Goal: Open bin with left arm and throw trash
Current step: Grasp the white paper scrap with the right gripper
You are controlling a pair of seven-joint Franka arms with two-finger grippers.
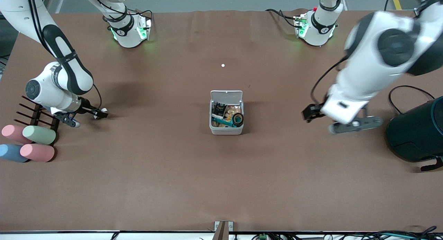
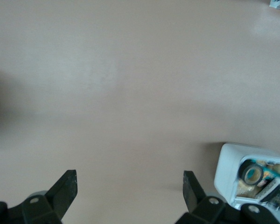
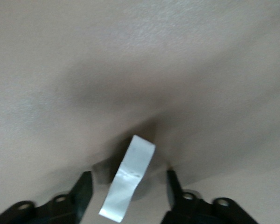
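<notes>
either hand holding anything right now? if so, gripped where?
Left hand: open over bare table beside the bin, holding nothing. Right hand: fingers straddle the white scrap on the table with gaps at both sides, so no grip yet.

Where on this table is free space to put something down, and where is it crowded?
The widest bare stretch of the table lies nearer the camera than the bin. Bare strips also flank the bin, toward each arm's end. It is crowded at the right arm's end, where the pastel cylinders and dark rack sit beside the right gripper and white scrap.
</notes>
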